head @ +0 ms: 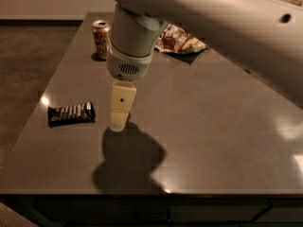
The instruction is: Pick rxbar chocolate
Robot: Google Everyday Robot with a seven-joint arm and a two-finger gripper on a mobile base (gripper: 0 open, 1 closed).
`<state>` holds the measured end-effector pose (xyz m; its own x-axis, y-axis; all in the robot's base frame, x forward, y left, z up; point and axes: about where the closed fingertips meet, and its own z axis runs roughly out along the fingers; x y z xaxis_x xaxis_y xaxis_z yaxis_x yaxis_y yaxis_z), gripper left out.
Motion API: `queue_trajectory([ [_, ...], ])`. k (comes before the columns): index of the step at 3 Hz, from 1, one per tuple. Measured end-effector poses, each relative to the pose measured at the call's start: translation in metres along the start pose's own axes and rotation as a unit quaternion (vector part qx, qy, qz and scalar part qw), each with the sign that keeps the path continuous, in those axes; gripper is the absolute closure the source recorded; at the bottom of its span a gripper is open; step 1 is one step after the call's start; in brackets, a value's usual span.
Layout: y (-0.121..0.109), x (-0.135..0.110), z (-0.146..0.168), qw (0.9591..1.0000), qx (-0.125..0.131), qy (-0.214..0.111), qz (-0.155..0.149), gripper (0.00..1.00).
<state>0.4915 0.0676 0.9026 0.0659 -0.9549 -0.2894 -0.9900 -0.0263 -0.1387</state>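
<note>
The rxbar chocolate [71, 114] is a small flat bar in a glossy dark wrapper with pale lettering. It lies flat on the dark table [203, 126] near the left edge. My gripper [119, 122] hangs from the grey wrist just right of the bar, a short gap apart, its pale tip well above the tabletop. It holds nothing that I can see.
A gold drink can [101, 39] stands upright at the back left. A tan-and-brown chip bag [180, 39] lies at the back, partly behind my arm. My arm crosses the upper right of the view. The table's left edge runs close to the bar.
</note>
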Motion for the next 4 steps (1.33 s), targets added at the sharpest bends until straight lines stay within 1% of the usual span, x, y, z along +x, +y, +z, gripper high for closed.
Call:
queue_trajectory([
  [1,-0.002,-0.032,0.029,0.9996,-0.024,-0.003,-0.012,0.0],
  [2,0.001,-0.059,0.053,0.9988,-0.043,-0.006,-0.024,0.0],
  [3,0.004,-0.08,0.071,0.9981,-0.05,-0.004,-0.037,0.0],
  [4,0.003,-0.093,0.086,0.9975,-0.052,0.002,-0.048,0.0],
])
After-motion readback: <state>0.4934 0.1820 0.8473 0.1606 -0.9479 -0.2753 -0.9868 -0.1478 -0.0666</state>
